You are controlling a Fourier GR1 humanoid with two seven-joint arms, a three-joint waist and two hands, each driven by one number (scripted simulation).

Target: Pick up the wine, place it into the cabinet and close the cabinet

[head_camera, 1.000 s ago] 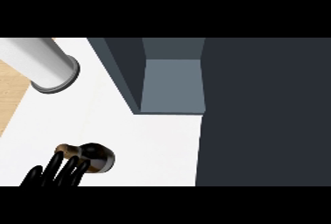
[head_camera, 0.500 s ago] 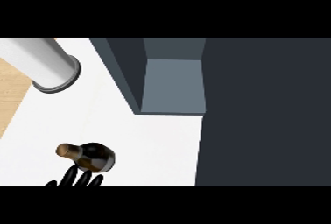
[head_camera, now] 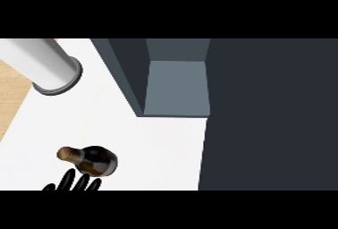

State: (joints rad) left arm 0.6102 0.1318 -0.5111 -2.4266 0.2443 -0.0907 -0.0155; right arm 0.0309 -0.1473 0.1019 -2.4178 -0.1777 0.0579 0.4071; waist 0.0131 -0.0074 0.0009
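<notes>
Below the wine bottle (no readable label), a hand with straight fingers holds nothing.

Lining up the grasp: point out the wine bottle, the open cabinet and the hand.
wine bottle (head_camera: pixel 95 161), head view, dark body.
cabinet (head_camera: pixel 177 87), head view, inner shelf.
hand (head_camera: pixel 74 182), head view, fingers at lower edge.

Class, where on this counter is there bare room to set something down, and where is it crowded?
Free: the white counter between the grey cylinder, the cabinet and the wine. Also right of the wine. Crowded: the lower left, where the hand shows beside the wine.
</notes>
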